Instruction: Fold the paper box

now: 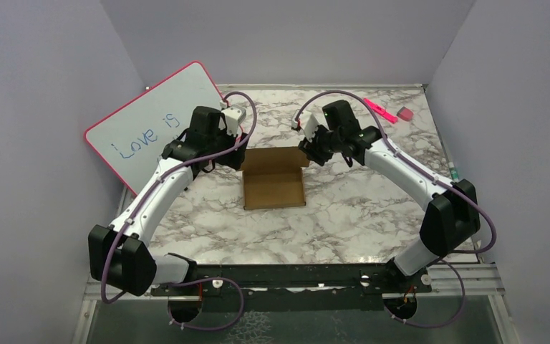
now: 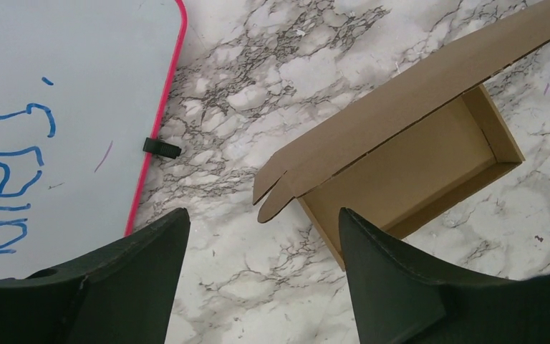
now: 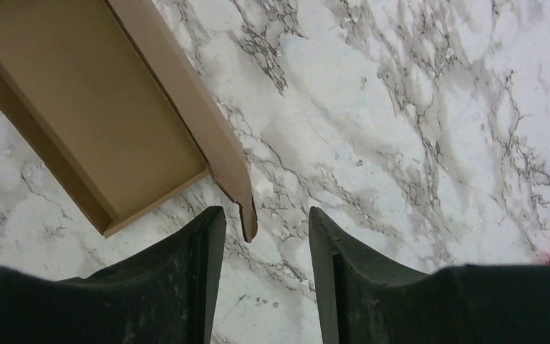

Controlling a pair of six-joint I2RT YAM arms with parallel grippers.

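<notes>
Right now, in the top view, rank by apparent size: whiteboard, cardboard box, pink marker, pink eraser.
1. pink-framed whiteboard, although partly hidden
2. brown cardboard box
3. pink marker
4. pink eraser

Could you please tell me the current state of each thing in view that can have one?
paper box: open, tray walls up, lid flap raised, not folded shut.
left tool: open, holding nothing, near the lid's left corner tab.
right tool: open, the lid's right corner tab between its fingers, not clamped.
whiteboard: tilted, blue writing on it.
pink marker: lying flat, untouched.
</notes>
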